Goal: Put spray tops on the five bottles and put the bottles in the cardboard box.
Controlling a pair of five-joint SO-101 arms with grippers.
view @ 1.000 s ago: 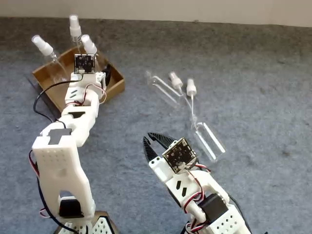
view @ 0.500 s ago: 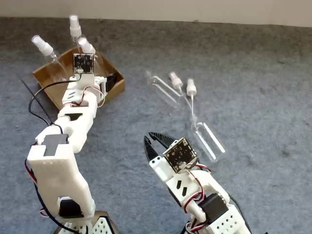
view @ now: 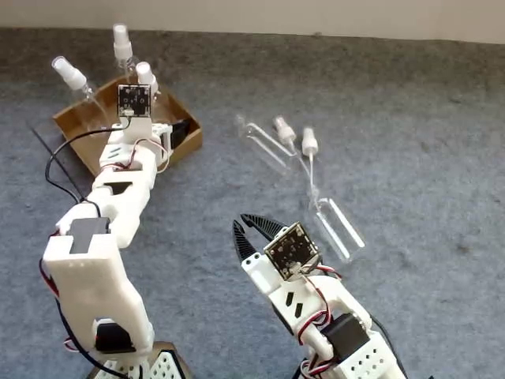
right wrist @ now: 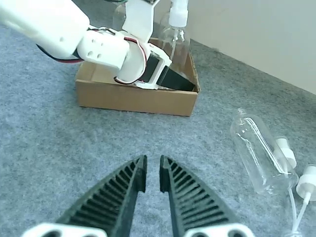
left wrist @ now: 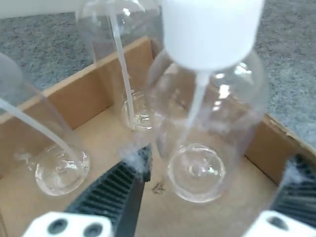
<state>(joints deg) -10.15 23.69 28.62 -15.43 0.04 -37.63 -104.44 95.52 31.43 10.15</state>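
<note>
The cardboard box (view: 185, 142) sits at the far left and holds three clear bottles with white spray tops. My left gripper (left wrist: 217, 165) is inside the box (left wrist: 79, 98), open, its fingers on either side of one upright capped bottle (left wrist: 207, 113) (view: 144, 75). Of the other two capped bottles (view: 71, 75) (view: 121, 39), one stands behind it and one to its left. Two uncapped bottles (view: 264, 146) (view: 341, 229) lie on the carpet at centre right, with two loose spray tops (view: 284, 129) (view: 309, 142) between them. My right gripper (view: 248, 227) (right wrist: 152, 170) hovers near the front, shut and holding nothing.
Grey carpet covers the table. A black cable (view: 59, 162) loops beside the left arm near the box. In the right wrist view the left arm (right wrist: 98, 44) leans over the box (right wrist: 133, 101), with a lying bottle (right wrist: 256, 153) off to one side.
The bottle between my left gripper's fingers has gone from tilted to upright in the box, and the left arm has shifted slightly. The right arm has not moved.
</note>
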